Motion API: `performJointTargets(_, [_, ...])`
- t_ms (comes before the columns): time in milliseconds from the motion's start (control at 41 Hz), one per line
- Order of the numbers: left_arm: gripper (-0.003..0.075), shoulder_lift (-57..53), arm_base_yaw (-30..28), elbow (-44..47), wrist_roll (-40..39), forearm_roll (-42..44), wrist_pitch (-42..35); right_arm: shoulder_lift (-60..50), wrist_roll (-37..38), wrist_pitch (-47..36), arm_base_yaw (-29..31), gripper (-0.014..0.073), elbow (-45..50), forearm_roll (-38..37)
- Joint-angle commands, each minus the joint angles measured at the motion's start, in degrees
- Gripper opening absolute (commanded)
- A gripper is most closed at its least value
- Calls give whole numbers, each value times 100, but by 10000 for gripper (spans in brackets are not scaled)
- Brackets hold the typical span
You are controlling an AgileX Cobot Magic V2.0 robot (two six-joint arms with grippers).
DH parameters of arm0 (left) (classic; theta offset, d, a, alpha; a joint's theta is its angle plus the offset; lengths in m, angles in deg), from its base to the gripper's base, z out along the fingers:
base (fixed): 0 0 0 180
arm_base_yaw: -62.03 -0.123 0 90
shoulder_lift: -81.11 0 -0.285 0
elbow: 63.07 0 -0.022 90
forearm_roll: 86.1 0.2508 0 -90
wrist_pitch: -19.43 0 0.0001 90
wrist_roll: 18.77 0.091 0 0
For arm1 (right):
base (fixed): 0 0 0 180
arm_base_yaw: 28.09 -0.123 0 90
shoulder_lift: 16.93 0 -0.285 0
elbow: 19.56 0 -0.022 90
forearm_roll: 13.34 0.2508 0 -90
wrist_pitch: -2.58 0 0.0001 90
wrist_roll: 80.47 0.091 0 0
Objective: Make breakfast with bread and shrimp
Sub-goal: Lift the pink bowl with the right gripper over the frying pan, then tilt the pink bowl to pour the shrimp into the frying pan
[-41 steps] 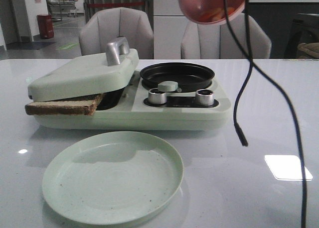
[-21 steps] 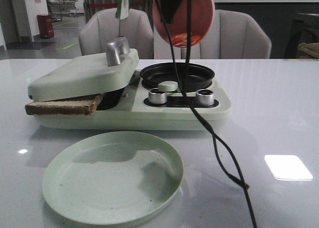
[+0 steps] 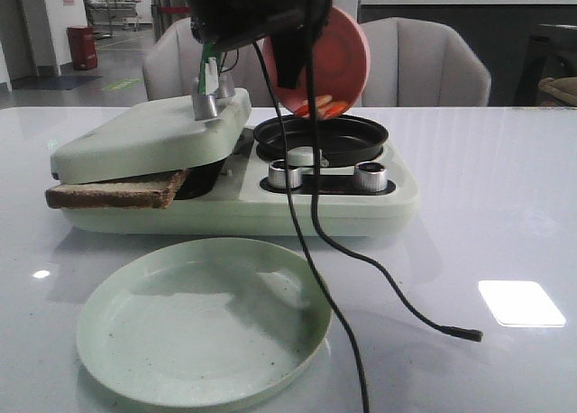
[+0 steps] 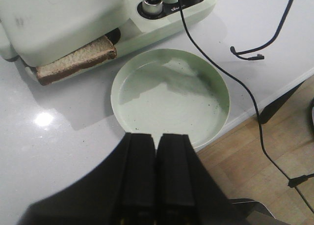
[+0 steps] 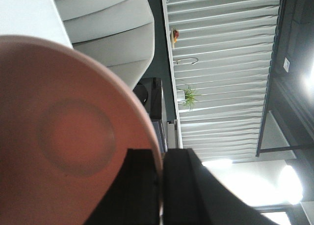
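Observation:
A slice of bread sticks out from under the closed lid of the pale green breakfast maker; it also shows in the left wrist view. My right gripper is shut on the rim of a pink plate. It holds the plate steeply tilted above the black pan. Orange shrimp lie at the plate's low edge, just over the pan. My left gripper is shut and holds nothing. It hovers over the near rim of the green plate.
The green plate lies in front of the breakfast maker, which has two metal knobs. Black cables hang from my right arm across the machine and table. The table's front edge is close to the plate. Chairs stand behind.
My right arm has carried the pink plate leftward and down and tipped it over the black pan. The shrimp have slid to its low edge. The hanging cables swung.

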Motion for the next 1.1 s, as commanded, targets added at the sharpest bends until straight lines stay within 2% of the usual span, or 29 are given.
performJointTargets(0, [101,-11,23,-172,-60,-87,-380,-450,-209,419,-12,46,-265,-580])
performJointTargets(219, [101,-11,23,-172,-60,-87,-380,-478,-825,445,-23,46,-1141,-580])
performJointTargets(341, [101,-11,23,-172,-60,-87,-380,-478,-808,486,-27,46,-1387,-562])
performJointTargets(512, [101,-11,23,-172,-60,-87,-380,-261,-765,226,-12,46,-1310,152])
performJointTargets(707, [101,-11,23,-172,-60,-87,-380,-252,-855,253,-13,46,-1171,-200])
performJointTargets(1072, [101,-11,23,-172,-60,-87,-380,-893,-1063,420,-13,46,-1180,-580])
